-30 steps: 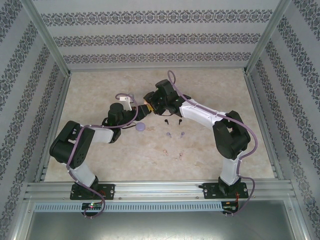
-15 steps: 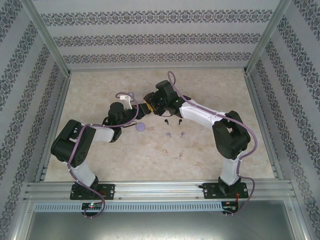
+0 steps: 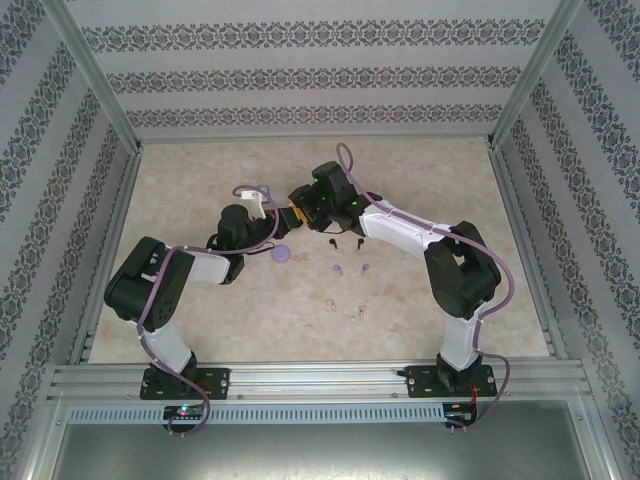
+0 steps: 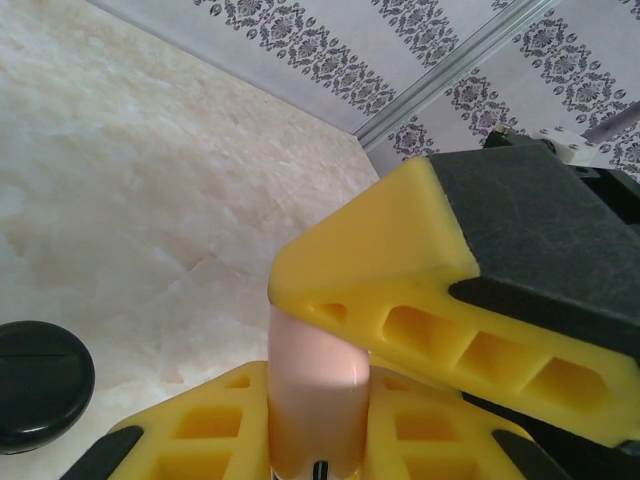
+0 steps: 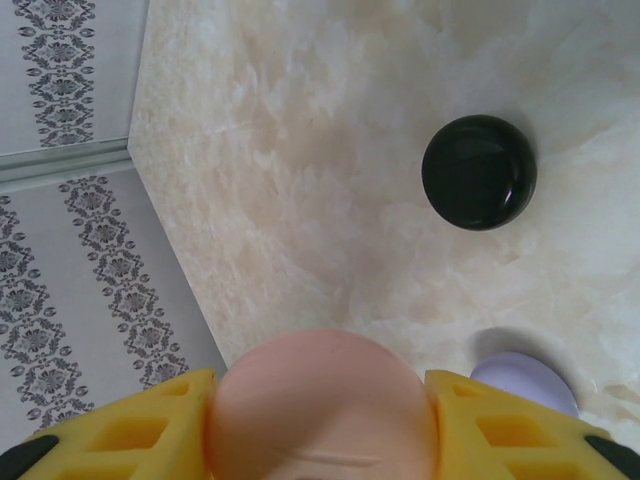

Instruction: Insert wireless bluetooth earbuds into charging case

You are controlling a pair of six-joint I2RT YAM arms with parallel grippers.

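Both grippers meet over the table's middle, each shut on the pale pink charging case (image 4: 318,390). My left gripper (image 4: 318,432) clamps its sides between yellow fingers (image 4: 200,430). A finger of the right gripper (image 4: 400,290) presses on its top. In the right wrist view the pink case (image 5: 325,410) sits in my right gripper (image 5: 325,425). On the table lie two black earbuds (image 3: 328,241), two lilac earbuds (image 3: 339,270) and two pale pinkish earbuds (image 3: 331,305). In the top view the left gripper (image 3: 270,214) and the right gripper (image 3: 297,208) touch.
A closed lilac round case (image 3: 282,254) lies just in front of the grippers, also as the lilac case (image 5: 525,385). A closed black round case (image 5: 478,172) lies beyond it, and shows again as the black case (image 4: 40,385). Patterned walls enclose the marble table (image 3: 200,170).
The left arm's elbow has crept slightly to the right. The left gripper has just closed on the pink case; the right one stays locked on it in the same place.
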